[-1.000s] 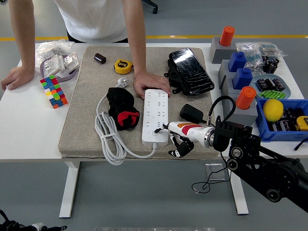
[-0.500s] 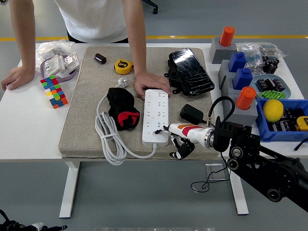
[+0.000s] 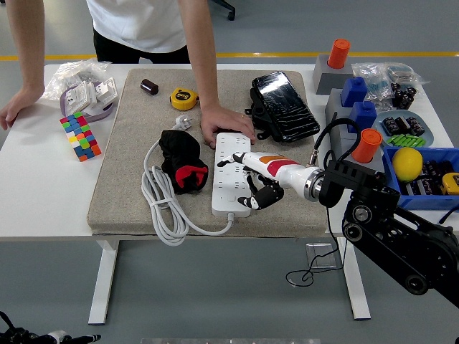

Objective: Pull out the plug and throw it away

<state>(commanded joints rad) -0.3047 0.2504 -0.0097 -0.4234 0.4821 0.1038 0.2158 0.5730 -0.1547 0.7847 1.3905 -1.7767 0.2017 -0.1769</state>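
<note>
The right hand point(image 3: 252, 180) was out over the white power strip point(image 3: 232, 173), which lay on the grey mat point(image 3: 129, 179) near the table's front edge. Thumb and forefinger pointed left across the strip's middle, the other black fingers point(image 3: 262, 197) curled down over its lower right part. They were partly curled with nothing in them, as far as I could see. Left hand partly visible at the bottom left corner.

The plug: the dark adapter point(image 3: 285, 168) that seemed to be the target was mostly hidden behind the wrist, beside the strip's right edge, not seated in a socket. The strip's own white cable point(image 3: 159, 208) lay coiled to the left.

A person stood at the far side, one hand point(image 3: 224, 126) pressing on the strip's far end, apparently steadying it, the other hand point(image 3: 13, 109) resting on the table at the left edge.

Step, as I judged it: plug already out, hand lifting off the strip. Next would need the fingers closing firmly on the plug body, then lifting it off the mat, then carrying the plug off to discard.
</note>
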